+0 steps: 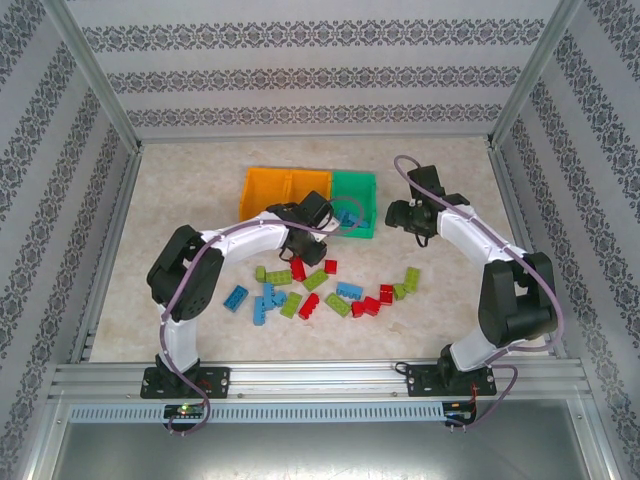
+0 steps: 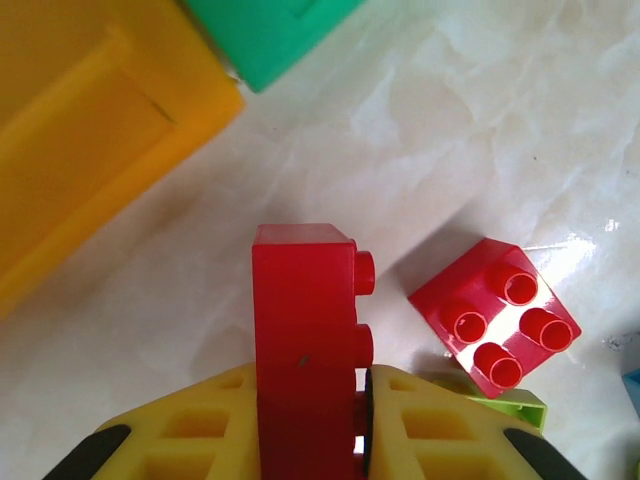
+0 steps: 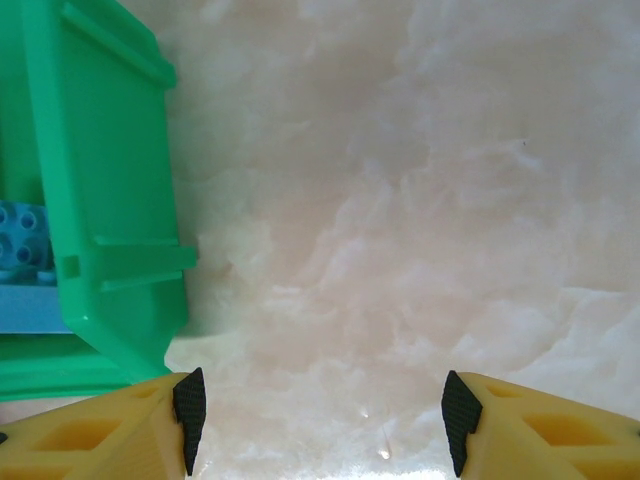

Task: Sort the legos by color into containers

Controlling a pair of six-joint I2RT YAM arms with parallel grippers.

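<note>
The containers stand at the back of the table: two orange bins (image 1: 270, 190) and a green bin (image 1: 355, 200) joined in a row. Loose red, blue and lime legos (image 1: 315, 290) lie scattered in front of them. My left gripper (image 2: 310, 392) is shut on a red lego (image 2: 305, 320), its studs pointing right, just in front of the orange bin (image 2: 80, 130). Whether the brick touches the table I cannot tell. A square red lego (image 2: 495, 315) lies to its right. My right gripper (image 3: 320, 420) is open over bare table beside the green bin (image 3: 100, 200), which holds a blue lego (image 3: 20, 240).
A lime lego (image 2: 505, 405) pokes out under the right finger in the left wrist view. Patterned walls and metal posts (image 1: 95, 90) enclose the table on three sides. Bare marble tabletop (image 1: 450, 170) lies right of the green bin.
</note>
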